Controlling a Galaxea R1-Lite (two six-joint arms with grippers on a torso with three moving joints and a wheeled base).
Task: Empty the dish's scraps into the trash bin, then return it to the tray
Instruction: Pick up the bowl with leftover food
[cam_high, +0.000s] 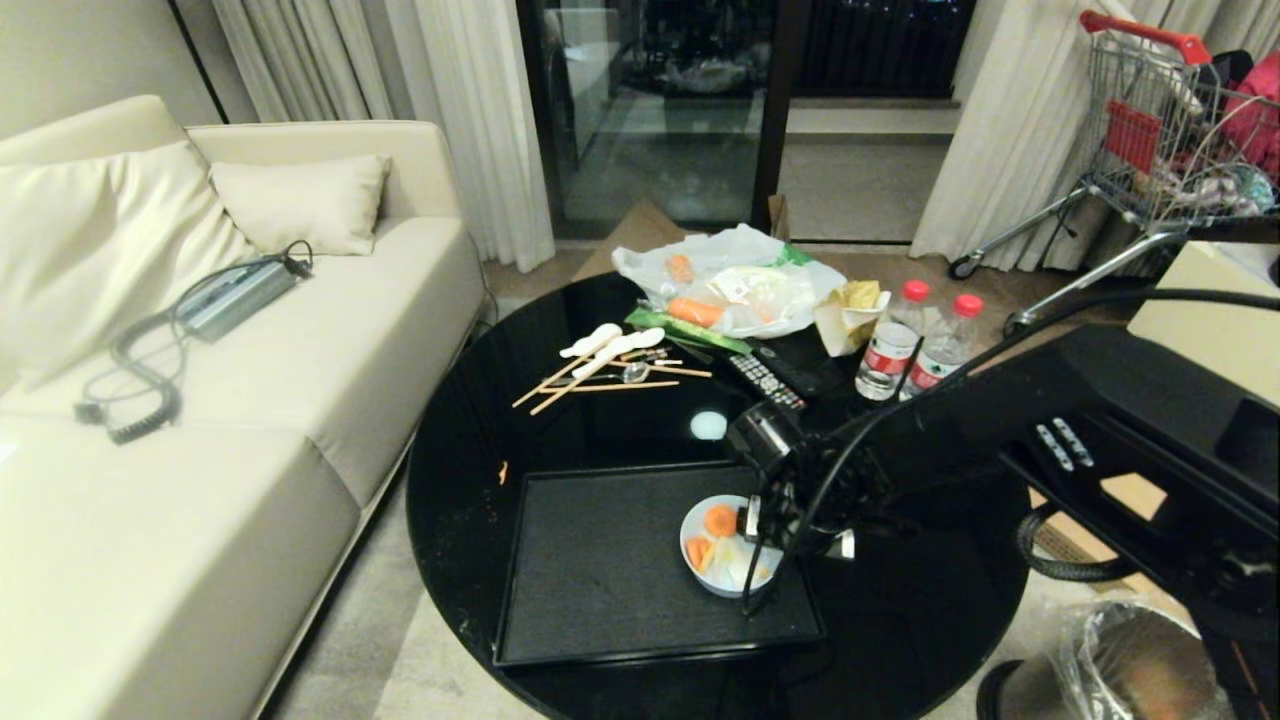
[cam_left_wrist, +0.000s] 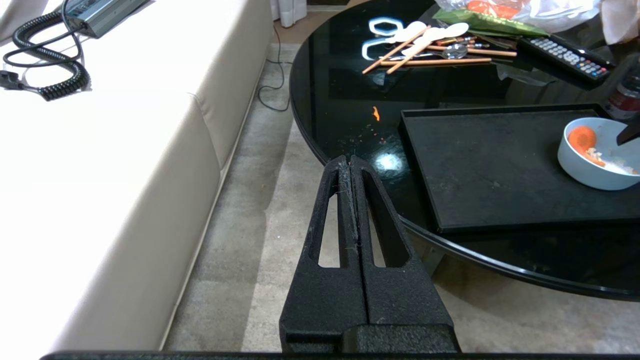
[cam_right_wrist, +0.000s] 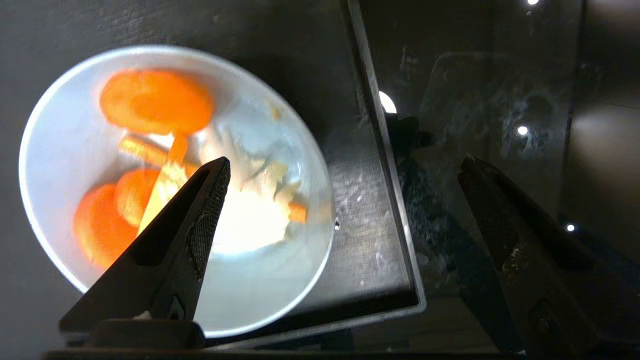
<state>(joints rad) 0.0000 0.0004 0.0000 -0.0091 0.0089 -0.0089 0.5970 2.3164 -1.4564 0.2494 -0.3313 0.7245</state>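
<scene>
Head view: my right tool (cam_high: 757, 525) hangs over the dish (cam_high: 722, 546), which sits at the right side of the tray (cam_high: 600, 570) on the round black worktop (cam_high: 470, 430). Scraps (cam_high: 718, 520) lie in the dish, orange slices and pale bits. Trash bin (cam_high: 1140, 665) stands on the floor off the worktop's right edge, clear liner crinkled round its rim.

Right wrist view: right tool (cam_right_wrist: 345, 165) spread wide, pinching nothing. One fingertip (cam_right_wrist: 212, 185) above the dish's inside, the other beyond the tray's rim over bare glass. Dish (cam_right_wrist: 280, 280) near a tray corner.

Left wrist view: my left tool (cam_left_wrist: 351, 162) pressed together, empty, parked low beside the worktop's edge over the carpet, sofa (cam_left_wrist: 100, 165) alongside. Dish (cam_left_wrist: 590, 167) well apart from it.

Chopsticks (cam_high: 600, 385), remote (cam_high: 765, 380), two bottles (cam_high: 915, 345) behind the tray
</scene>
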